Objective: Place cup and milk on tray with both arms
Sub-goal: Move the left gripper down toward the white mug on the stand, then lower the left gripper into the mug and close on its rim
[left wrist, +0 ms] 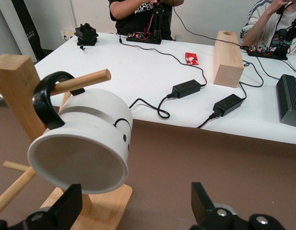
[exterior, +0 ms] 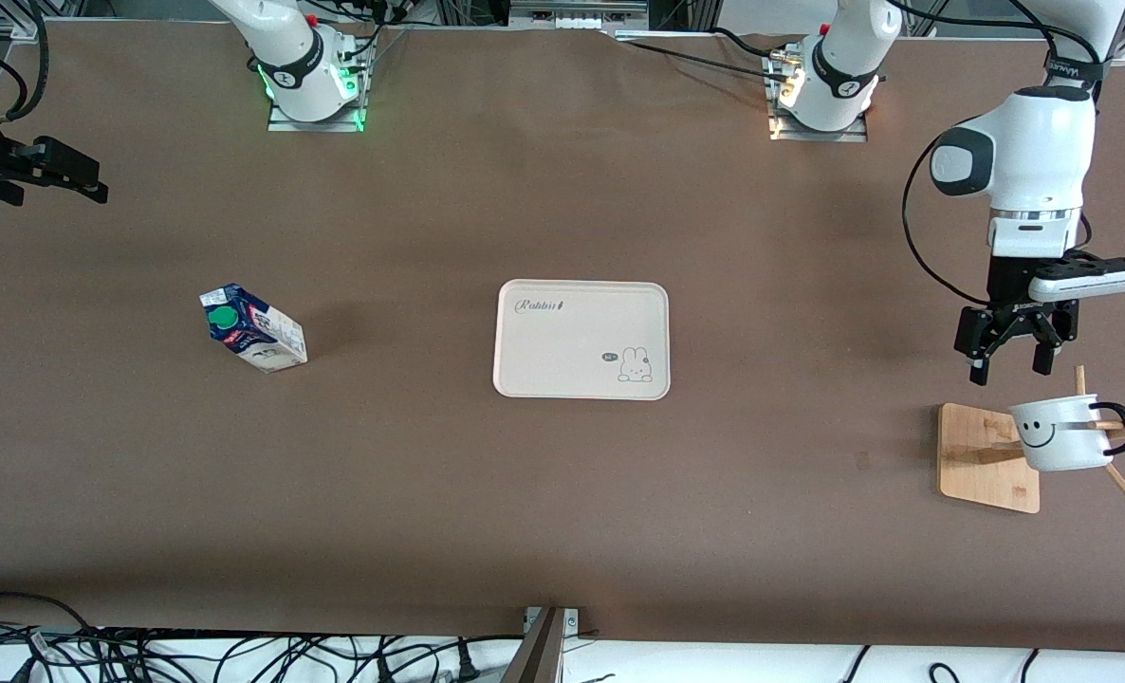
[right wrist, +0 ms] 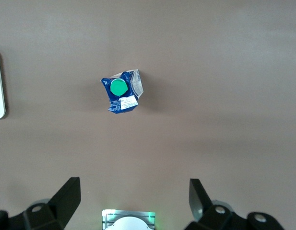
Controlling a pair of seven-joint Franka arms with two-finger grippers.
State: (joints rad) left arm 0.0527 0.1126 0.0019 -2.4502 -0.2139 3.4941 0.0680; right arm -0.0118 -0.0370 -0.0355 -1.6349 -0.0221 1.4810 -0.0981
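The cup (exterior: 1060,434) is hanging by its handle on a wooden rack (exterior: 989,457) at the left arm's end of the worktop (exterior: 562,493), the left claw (exterior: 1010,362) hovering open above it. The milk (exterior: 252,327) is standing toward the right arm's end, apparently upright, under the open right claw (right wrist: 133,201). Between them the tray (exterior: 581,339) is lying bare.

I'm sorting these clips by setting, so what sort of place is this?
Most likely a robotics lab, not a home. Two bench-mounted arms stand at a brown table edged with loose cables. The left wrist view shows a white workbench with power bricks and seated people.
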